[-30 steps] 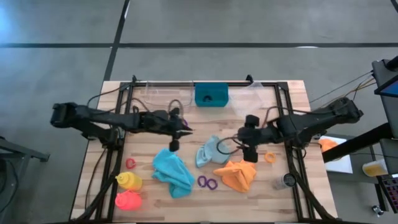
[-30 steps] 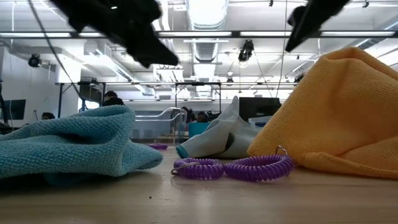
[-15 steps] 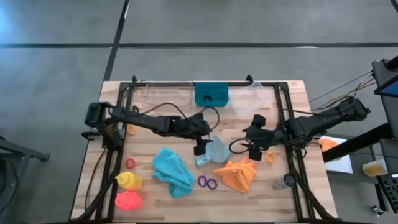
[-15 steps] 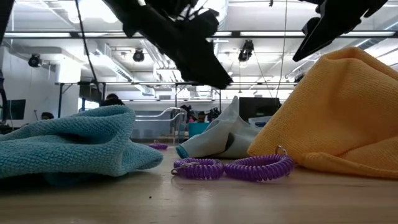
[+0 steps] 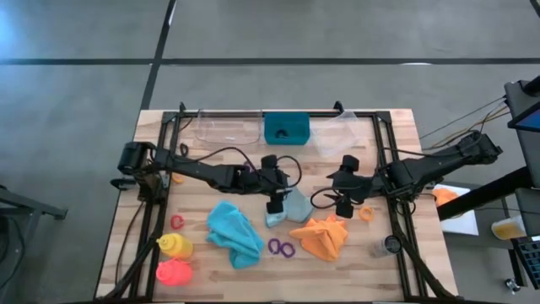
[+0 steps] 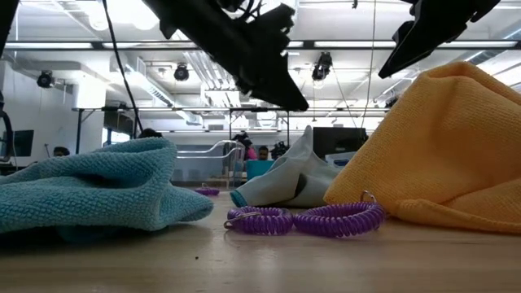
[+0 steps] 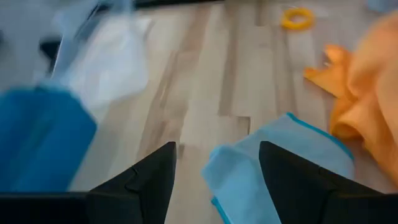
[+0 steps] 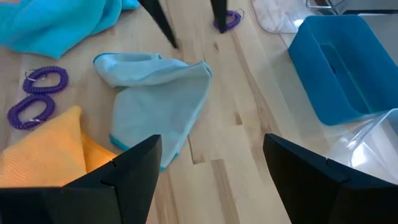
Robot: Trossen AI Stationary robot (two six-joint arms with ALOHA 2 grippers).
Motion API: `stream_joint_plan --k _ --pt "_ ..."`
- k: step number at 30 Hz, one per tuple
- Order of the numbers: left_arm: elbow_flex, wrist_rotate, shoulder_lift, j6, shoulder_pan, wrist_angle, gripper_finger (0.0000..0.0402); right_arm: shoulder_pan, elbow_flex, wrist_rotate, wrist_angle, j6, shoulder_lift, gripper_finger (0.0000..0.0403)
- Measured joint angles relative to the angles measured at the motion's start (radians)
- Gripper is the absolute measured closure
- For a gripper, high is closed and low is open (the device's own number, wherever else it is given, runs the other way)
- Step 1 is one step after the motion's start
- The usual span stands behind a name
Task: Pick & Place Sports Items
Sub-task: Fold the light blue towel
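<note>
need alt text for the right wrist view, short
The open right gripper hovers over a wooden table, above a pale blue cloth. An orange cloth, purple rings and a teal cloth lie beyond, with a teal bin alongside.

Back of table (image 5: 396, 127): bin (image 5: 287, 129) at the middle, clear trays (image 5: 226, 128) on either side.
Centre: one cloth (image 5: 290, 205) — left gripper (image 5: 273, 205) just over its left edge, right gripper (image 5: 344, 205) near its right.
Front: another cloth (image 5: 235, 233) left, third cloth (image 5: 322, 238) right, coiled rings (image 5: 281, 247) between them.
Front-left corner: two bottles (image 5: 175, 258) — a ring (image 5: 177, 222) just behind.
</note>
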Motion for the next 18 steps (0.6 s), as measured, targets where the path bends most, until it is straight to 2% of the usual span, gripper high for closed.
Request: stream_joint_plan --k 2,4,9,18 --pt "-0.002 -0.020 0.006 -0.112 -0.004 -0.005 0.0168 0.000 0.000 0.000 0.000 0.000 0.000 0.0120" --pt "-0.002 -0.040 0.011 -0.162 -0.010 -0.010 0.0169 0.000 0.000 0.000 0.001 0.000 0.000 0.0120" --pt "0.006 -0.118 0.016 -0.172 -0.045 -0.001 0.0178 0.000 0.000 0.001 0.003 -0.001 0.000 0.0120" --pt "0.021 -0.144 0.016 -0.223 -0.060 0.009 0.0229 0.000 0.000 0.001 0.003 -0.004 0.001 0.0120"
